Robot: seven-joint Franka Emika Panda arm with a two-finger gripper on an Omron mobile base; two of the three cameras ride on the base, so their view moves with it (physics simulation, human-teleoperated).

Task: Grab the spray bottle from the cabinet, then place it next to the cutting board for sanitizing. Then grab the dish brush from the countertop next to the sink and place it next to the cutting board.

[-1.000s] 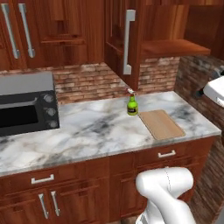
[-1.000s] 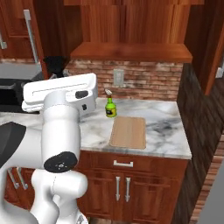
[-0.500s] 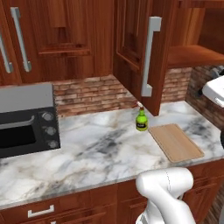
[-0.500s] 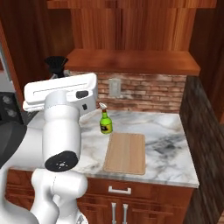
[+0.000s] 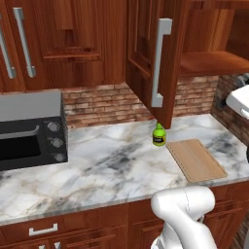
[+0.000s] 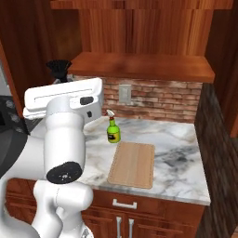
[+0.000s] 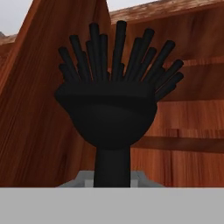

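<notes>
Claw: closed on the dish brush, bristles up, carried high. Spray bottle: set upright on the counter, just left of the cutting board. Risk judged: bottle could be toppled if the brush were lowered carelessly beside it.

We see the white arm folded high, its upper link rising from the base and its forearm lying level at shoulder height. The gripper is clamped shut on the handle of the dish brush, which stands straight out beyond its fingertips, bristles fanned at the far end. In the right base view, the brush head projects just above the hand.
</notes>
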